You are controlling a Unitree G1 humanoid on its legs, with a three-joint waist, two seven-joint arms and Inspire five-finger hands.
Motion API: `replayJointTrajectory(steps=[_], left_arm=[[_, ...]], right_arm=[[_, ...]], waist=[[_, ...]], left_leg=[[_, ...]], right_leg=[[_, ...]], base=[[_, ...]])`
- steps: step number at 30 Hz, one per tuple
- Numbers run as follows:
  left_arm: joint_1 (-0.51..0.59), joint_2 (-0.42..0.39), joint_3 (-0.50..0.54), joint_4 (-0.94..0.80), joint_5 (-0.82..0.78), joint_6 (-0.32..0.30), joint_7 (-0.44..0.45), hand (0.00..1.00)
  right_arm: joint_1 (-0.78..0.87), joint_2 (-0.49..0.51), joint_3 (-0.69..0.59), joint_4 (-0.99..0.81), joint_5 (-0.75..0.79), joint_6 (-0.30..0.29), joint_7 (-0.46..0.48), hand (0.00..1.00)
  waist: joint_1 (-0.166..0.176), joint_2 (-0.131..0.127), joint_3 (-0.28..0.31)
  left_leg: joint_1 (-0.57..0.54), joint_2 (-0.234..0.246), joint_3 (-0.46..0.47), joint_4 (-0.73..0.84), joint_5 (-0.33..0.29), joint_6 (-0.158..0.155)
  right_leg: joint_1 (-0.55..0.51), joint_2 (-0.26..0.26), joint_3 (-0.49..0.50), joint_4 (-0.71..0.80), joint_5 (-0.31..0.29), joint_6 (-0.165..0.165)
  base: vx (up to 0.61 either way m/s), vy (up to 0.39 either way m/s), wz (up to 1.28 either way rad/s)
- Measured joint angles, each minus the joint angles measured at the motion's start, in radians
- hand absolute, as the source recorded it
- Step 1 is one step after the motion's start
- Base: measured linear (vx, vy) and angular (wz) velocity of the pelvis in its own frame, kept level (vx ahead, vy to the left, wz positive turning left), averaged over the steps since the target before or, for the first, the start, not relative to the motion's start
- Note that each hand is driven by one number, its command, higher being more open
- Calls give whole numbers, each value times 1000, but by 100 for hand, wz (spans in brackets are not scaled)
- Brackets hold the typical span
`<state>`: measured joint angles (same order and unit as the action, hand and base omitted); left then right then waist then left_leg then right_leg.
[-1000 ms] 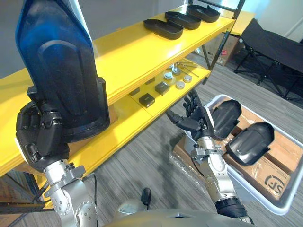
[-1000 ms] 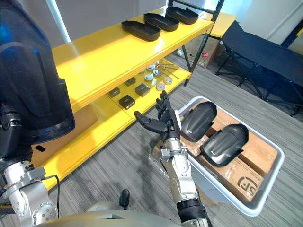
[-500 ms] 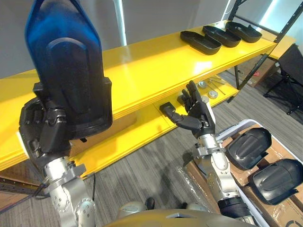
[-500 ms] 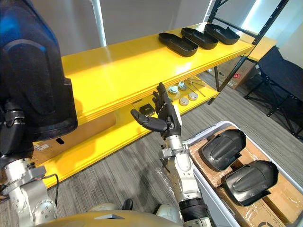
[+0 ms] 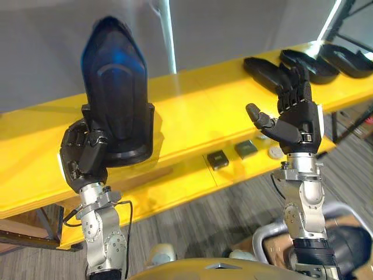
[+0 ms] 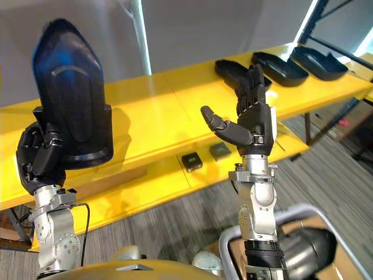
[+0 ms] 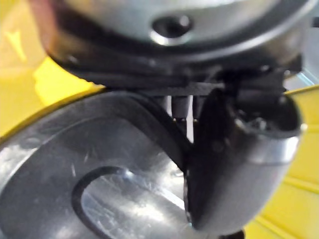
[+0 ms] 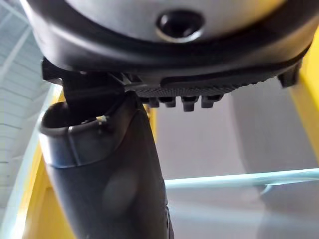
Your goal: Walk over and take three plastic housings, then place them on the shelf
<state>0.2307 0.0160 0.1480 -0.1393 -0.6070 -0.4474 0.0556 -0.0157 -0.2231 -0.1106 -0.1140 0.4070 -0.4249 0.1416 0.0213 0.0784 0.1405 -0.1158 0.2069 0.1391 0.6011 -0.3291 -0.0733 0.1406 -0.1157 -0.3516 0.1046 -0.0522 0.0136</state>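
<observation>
Left hand (image 6: 38, 160) grips upright housing (image 6: 73, 99); right hand (image 6: 256, 125) splayed before 3 housings (image 6: 282, 61) on shelf (image 6: 157, 111).

Right hand (image 5: 294, 119) higher, before shelf (image 5: 192, 111).

The big housing (image 5: 116, 99) is black with a blue shine near its top. The shelf (image 5: 198, 114) is bright yellow, and the other housings (image 6: 280, 61) are black. The floor (image 5: 233, 210) is grey with thin stripes.
</observation>
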Motion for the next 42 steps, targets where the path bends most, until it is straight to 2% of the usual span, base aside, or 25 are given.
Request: replayJointTrajectory(steps=[1, 2, 3, 4, 5, 6, 8, 9, 10, 13, 16, 19, 22, 25, 27, 29, 34, 36, 42], left_arm=[[-3, -1, -19, -1, 2, 0, -7, 0], [-2, -2, -48, -1, 25, 0, -12, 0], [2, -1, -72, -6, 34, 2, -24, 0], [9, -1, -83, -18, 35, 4, -34, 0], [19, 4, -97, -49, 36, 6, -55, 0], [11, 20, -100, -51, 36, 11, -65, 0], [7, 47, -101, -84, 37, 19, -78, 0], [1, 59, -104, -98, 40, 35, -81, 0], [-1, 63, -108, -102, 46, 45, -81, 0], [-10, 64, -130, -104, 65, 87, -81, 0], [-48, 63, -172, -103, 63, 130, -75, 0], [-113, 60, -240, -103, 43, 177, -38, 0], [-171, 60, -309, -93, -29, 266, 46, 0], [-254, 39, -342, 15, -73, 312, 171, 0], [-285, 16, -335, 104, -113, 319, 254, 0], [-295, 0, -335, 159, -133, 318, 300, 0], [-383, -4, -325, 185, -133, 296, 409, 0], [-417, -8, -324, 206, -127, 290, 473, 0], [-505, -18, -282, 262, -84, 270, 619, 0]], right_arm=[[1, -2, -13, -4, -3, -17, 0, 100], [10, -3, -29, -3, -6, -24, -12, 100], [25, -8, -39, -3, -9, -26, -33, 100], [34, -13, -39, -3, -9, -28, -47, 100], [46, -13, -33, 2, -15, -37, -71, 100], [58, 13, -24, 11, -30, -41, -94, 100], [62, 44, -15, 11, -46, -44, -128, 100], [67, 59, -18, 11, -44, -44, -134, 100], [71, 70, -22, 11, -41, -44, -137, 100], [88, 109, -17, 11, -41, -44, -146, 100], [102, 123, 6, -11, -46, -40, -153, 100], [121, 123, 39, -45, -51, -2, -175, 100], [121, 123, 84, -47, -88, 34, -199, 100], [126, 123, 122, -52, -89, 55, -217, 100], [128, 123, 130, -56, -89, 72, -223, 100], [142, 123, 130, -56, -88, 79, -231, 100], [176, 124, 140, -56, -88, 90, -236, 100], [176, 137, 153, -56, -88, 90, -234, 100], [175, 147, 183, -55, -88, 92, -215, 100]], waist=[[-2, 5, -1], [0, 17, -6], [2, 28, -11], [5, 34, -14], [10, 48, -27], [7, 10, -33], [0, -32, -28], [-3, -47, -30], [-6, -51, -30], [-20, -54, -29], [-26, -56, -29], [-31, -57, -28], [-54, -59, -27], [-66, -60, -26], [-81, -60, -25], [-85, -55, -22], [-100, -55, -21], [-106, -61, -18], [-110, -68, -14]], left_leg=[[-33, -5, 4, -124, 34, -31], [-51, -11, 1, -244, 105, -44], [-50, -21, -2, -328, 201, -42], [-48, -22, -3, -356, 290, -43], [-42, -23, -3, -373, 383, -18], [-27, -58, 19, -385, 395, -14], [20, -113, 53, -505, 426, 14], [23, -135, 60, -538, 437, 27], [23, -143, 61, -546, 440, 30], [42, -151, 61, -588, 447, 41], [54, -159, 66, -635, 468, 46], [55, -161, 79, -685, 501, 47], [56, -161, 101, -686, 506, 49], [55, -159, 121, -691, 506, 45], [53, -157, 144, -691, 507, 39], [49, -143, 162, -691, 514, 34], [29, -104, 171, -691, 539, 20], [17, -91, 183, -691, 551, 25], [17, -89, 188, -691, 557, 27]], right_leg=[[30, -12, -27, -28, 0, 0], [51, -23, -47, -32, -1, 3], [68, -27, -57, -31, -6, 22], [77, -31, -56, -28, -17, 47], [91, -36, -47, -14, -59, 107], [91, -77, -39, -4, -70, 122], [55, -134, -24, 27, -63, 128], [41, -155, -26, 34, -53, 142], [34, -161, -28, 34, -44, 147], [25, -163, -31, 34, 1, 153], [15, -165, -31, 33, 7, 153], [-4, -161, -28, 27, 7, 153], [-14, -163, -13, 15, 7, 153], [-19, -159, 3, -6, 6, 152], [-25, -159, 4, -27, -8, 145], [-47, -150, 21, -30, -16, 142], [-78, -113, 34, -31, -13, 137], [-98, -102, 47, -33, -2, 134], [-102, -99, 61, -34, 17, 142]], base=[[382, 10, 59], [307, 71, 53], [228, 99, 27], [287, 216, -1], [284, 220, -6], [309, 246, -13], [202, 183, -8], [148, 164, 1], [127, 142, 8], [76, 99, 4], [16, 20, 0], [-48, -4, -9], [-57, 0, -22], [-100, 5, -28], [-129, -17, -32], [-139, -27, -32], [-97, -37, -11], [-35, -11, -14], [3, 0, -6]])
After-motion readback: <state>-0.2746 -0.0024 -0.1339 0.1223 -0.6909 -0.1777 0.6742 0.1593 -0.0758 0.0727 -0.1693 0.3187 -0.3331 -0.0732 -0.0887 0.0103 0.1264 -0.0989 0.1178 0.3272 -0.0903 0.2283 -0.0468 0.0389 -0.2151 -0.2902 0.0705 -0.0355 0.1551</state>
